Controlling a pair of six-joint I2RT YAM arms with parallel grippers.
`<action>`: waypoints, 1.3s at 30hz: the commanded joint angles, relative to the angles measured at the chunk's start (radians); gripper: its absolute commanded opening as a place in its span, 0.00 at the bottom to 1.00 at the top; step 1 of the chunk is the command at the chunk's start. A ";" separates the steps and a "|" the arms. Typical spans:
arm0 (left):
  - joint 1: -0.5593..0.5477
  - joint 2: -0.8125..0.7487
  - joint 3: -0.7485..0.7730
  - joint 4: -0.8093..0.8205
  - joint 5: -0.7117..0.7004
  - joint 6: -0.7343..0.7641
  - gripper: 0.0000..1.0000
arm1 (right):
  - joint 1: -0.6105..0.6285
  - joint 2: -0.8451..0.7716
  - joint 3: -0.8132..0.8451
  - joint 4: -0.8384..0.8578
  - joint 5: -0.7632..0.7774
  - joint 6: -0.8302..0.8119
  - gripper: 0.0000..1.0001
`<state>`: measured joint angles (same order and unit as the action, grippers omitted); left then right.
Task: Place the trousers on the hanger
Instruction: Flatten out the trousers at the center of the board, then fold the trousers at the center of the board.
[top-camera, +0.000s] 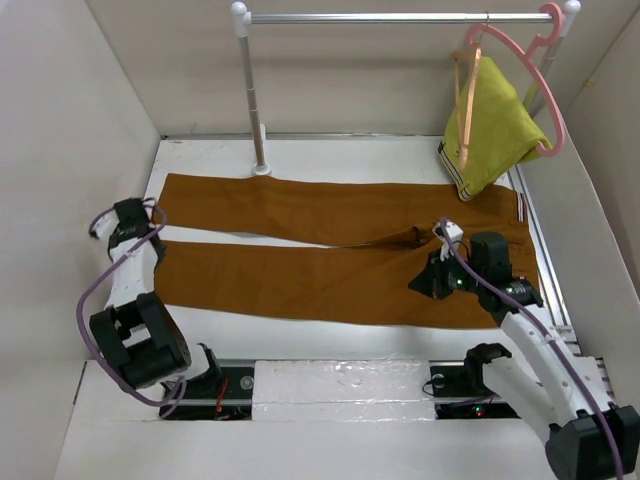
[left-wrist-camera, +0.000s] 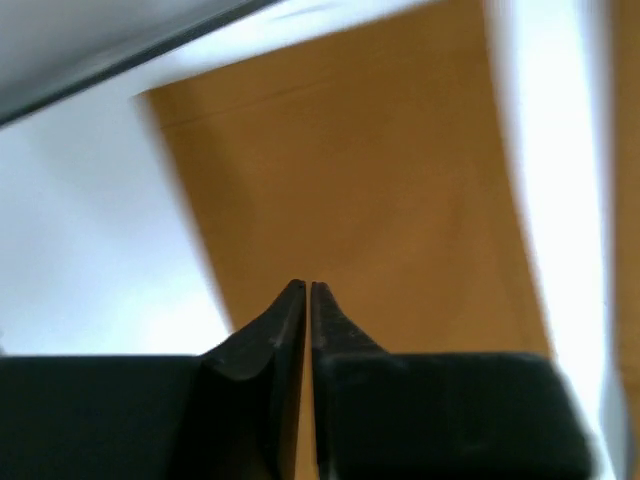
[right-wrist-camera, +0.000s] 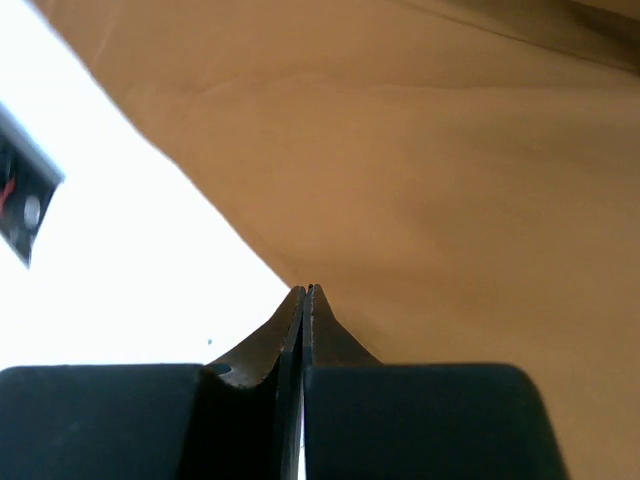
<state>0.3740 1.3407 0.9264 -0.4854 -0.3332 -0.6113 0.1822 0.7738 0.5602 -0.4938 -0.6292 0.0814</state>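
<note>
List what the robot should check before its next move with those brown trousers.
1. Trousers spread flat on the table: ok.
2. Left fingers open for a grab: not ok, shut, nothing between them.
3. Right fingers open: not ok, shut at the trouser edge.
4. Wooden hanger in view on the rail: ok.
5. Wooden hanger free of clothing: cannot tell; yellow-green garment overlaps it.

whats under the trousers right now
The white table shows on every side of the trousers, which lie spread flat on it. Anything else beneath them is covered by the cloth and cannot be seen.
</note>
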 joint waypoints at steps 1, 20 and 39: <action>0.153 -0.055 -0.084 -0.035 0.097 -0.002 0.05 | 0.100 -0.008 0.066 -0.003 0.032 -0.062 0.04; 0.289 0.075 -0.190 0.137 0.171 -0.042 0.40 | 0.211 0.009 0.086 0.023 0.054 -0.040 0.53; 0.289 -0.095 -0.164 0.124 0.215 -0.016 0.00 | 0.063 -0.027 0.136 -0.212 0.236 -0.034 0.57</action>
<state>0.6613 1.3754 0.7074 -0.3008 -0.1425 -0.6350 0.2699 0.7597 0.6617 -0.6239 -0.4526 0.0563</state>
